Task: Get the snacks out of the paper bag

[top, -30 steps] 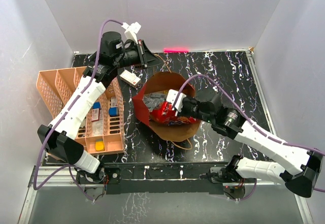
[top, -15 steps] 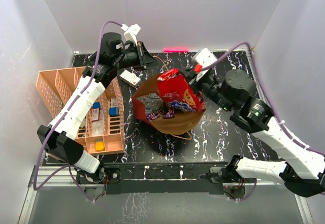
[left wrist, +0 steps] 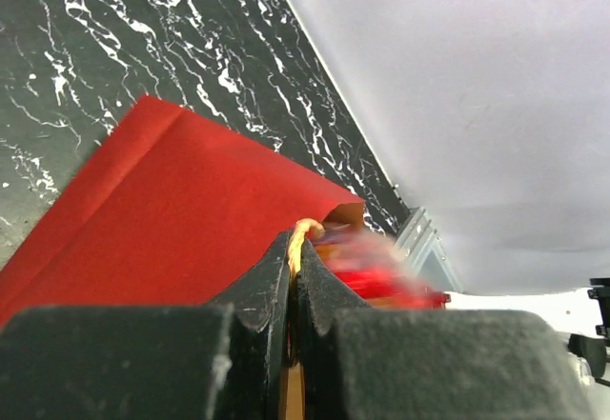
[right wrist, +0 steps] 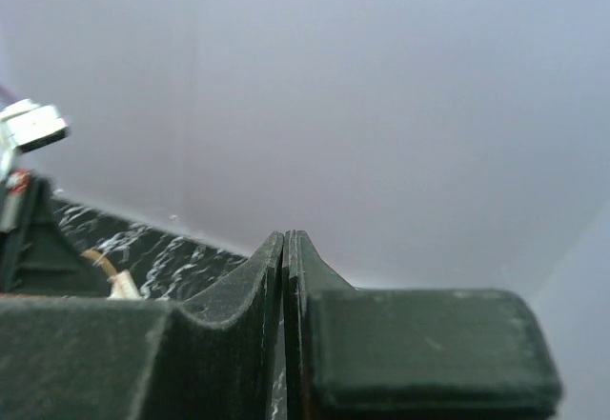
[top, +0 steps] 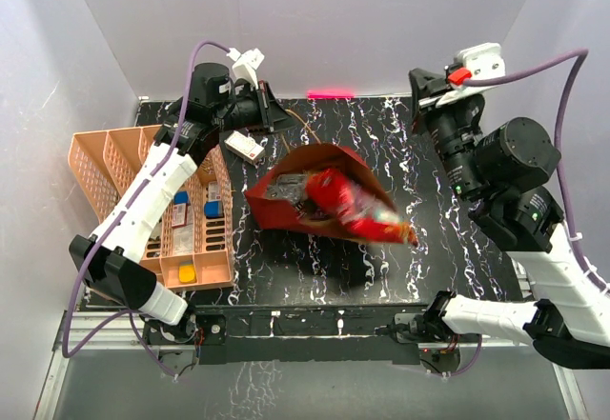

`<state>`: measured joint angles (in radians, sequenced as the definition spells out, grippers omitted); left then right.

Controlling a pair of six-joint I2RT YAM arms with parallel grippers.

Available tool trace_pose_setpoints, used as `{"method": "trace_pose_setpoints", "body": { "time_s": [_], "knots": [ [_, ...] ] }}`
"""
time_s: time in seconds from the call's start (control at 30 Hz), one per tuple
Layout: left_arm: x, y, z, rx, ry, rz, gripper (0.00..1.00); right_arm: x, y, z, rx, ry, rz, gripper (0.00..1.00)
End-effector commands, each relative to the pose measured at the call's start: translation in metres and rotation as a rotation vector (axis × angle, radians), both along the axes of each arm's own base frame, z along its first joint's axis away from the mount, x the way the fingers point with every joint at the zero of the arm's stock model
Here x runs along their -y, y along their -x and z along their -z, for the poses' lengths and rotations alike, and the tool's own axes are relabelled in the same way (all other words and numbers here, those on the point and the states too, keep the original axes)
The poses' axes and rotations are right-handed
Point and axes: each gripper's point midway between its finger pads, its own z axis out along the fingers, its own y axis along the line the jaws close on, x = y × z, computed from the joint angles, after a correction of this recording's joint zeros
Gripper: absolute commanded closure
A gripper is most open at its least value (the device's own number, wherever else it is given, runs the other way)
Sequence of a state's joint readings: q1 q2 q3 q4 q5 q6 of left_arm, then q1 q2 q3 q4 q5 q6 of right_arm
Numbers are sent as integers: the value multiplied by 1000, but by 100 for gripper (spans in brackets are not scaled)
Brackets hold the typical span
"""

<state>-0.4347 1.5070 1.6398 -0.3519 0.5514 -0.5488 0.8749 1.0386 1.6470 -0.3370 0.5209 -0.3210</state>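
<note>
- left gripper (top: 278,117) just behind bag (top: 286,212), fingers pinching its cord handle (left wrist: 303,232)
- bag tilted on table (top: 429,239), kraft inside showing, red outside toward near edge
- red snack (top: 360,212) blurred, at bag mouth and sticking out past bag's right side; can't tell if it touches table
- small packets (top: 286,191) inside bag, left of red snack
- right gripper (top: 422,91) up high, well off to bag's right and behind it, fingers pressed together, nothing between
- tray (top: 95,153) left of bag, apart from it
- white box (top: 245,146) just behind-left of bag
</note>
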Motion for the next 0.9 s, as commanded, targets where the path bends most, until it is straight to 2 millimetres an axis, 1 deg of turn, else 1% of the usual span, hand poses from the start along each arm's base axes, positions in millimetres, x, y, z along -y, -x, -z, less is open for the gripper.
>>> {"method": "trace_pose_setpoints", "body": {
  "time_s": [0.0, 0.03, 0.1, 0.13, 0.2, 0.23, 0.27, 0.33, 0.37, 0.4, 0.43, 0.47, 0.53, 0.57, 0.6, 0.63, 0.67, 0.7, 0.8, 0.87],
  "knots": [
    [-14, 8, -22, 77, -23, -27, 100, 52, -8, -31, 50, -52, 297, 92],
    [-14, 8, -22, 81, -26, -28, 100, 54, -13, -29, 41, -8, 343, 92],
    [-15, 6, -19, 80, -35, -35, 100, 46, -27, -12, 2, 56, 389, 92],
    [-15, 5, -17, 78, -39, -38, 100, 40, -32, 1, -18, 85, 394, 92],
    [-16, 4, -15, 79, -45, -41, 100, 18, -41, 34, -75, 141, 319, 92],
    [-16, 3, -15, 90, -46, -45, 100, 5, -42, 56, -117, 166, 252, 92],
    [-17, 0, -15, 100, -51, -53, 100, -7, -40, 72, -149, 169, 183, 92],
    [-18, -5, -16, 113, -68, -63, 100, -36, -28, 99, -211, 152, -7, 90],
    [-18, -7, -14, 111, -78, -64, 100, -51, -20, 109, -230, 142, -107, 86],
    [-18, -8, -13, 109, -85, -64, 100, -73, -4, 120, -244, 150, -267, 80],
    [-17, -8, -12, 108, -88, -60, 100, -92, 14, 139, -264, 184, -414, 73],
    [-17, -8, -12, 109, -87, -57, 100, -108, 34, 150, -257, 223, -562, 66],
    [-17, -7, -11, 107, -78, -56, 100, -128, 70, 180, -244, 304, -799, 48],
    [-17, -6, -11, 108, -73, -54, 100, -134, 82, 193, -231, 327, -878, 42],
    [-16, -4, -12, 109, -66, -52, 100, -139, 93, 208, -223, 354, -952, 39],
    [-16, -3, -11, 108, -63, -50, 100, -144, 101, 221, -210, 376, -1002, 36],
    [-16, -3, -11, 105, -60, -47, 100, -150, 106, 235, -217, 391, -1026, 32],
    [-16, -2, -11, 103, -59, -46, 100, -155, 107, 248, -223, 412, -1028, 28],
    [-15, 0, -11, 99, -54, -39, 100, -168, 107, 291, -259, 507, -997, 13],
    [-15, 1, -12, 99, -52, -38, 100, -175, 109, 324, -286, 608, -971, 6]
  ]
}}
